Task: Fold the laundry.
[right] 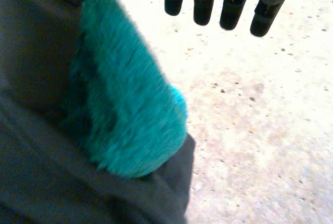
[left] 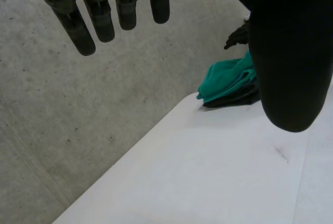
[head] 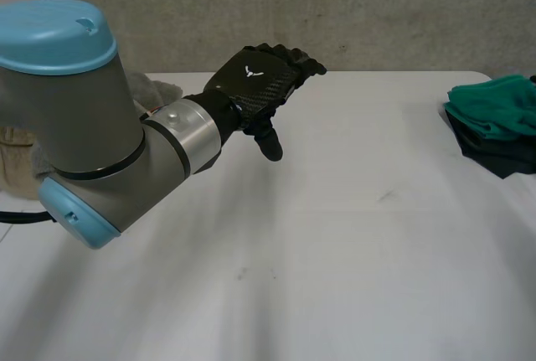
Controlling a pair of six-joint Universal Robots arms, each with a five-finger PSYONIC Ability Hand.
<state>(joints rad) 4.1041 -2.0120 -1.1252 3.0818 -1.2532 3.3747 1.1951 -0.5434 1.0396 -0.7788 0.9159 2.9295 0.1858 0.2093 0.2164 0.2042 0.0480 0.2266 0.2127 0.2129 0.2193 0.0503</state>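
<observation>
Progress looks partial, judging by how things lie. At the right edge of the head view a green cloth [head: 496,103] rests in a compact bundle on top of a dark cloth [head: 502,157], the two touching and stacked near the far right corner of the table [head: 335,252]; they seem already folded and set aside, though how neat the folds are is hard to tell. The left wrist view finds the same pair, green over dark, well beyond the fingertips and close to the table's corner. At the upper left of the head view, half hidden behind the left arm [head: 92,126], a pale cloth [head: 159,90] lies rumpled, and this is probably what is left to fold. The middle of the table is bare, so no piece is spread out for folding right now. The left hand [head: 255,80] hovers above the table in the upper middle of the head view, fingers [left: 103,22] straight and spread, thumb hanging apart from them, grasping nothing. The right hand [right: 232,7] is likewise released: its fingers point straight out, clear of the fuzzy green cloth that lies beside it on the dark cloth, touching neither. The next step is likely to fetch the pale cloth and lay it flat.
</observation>
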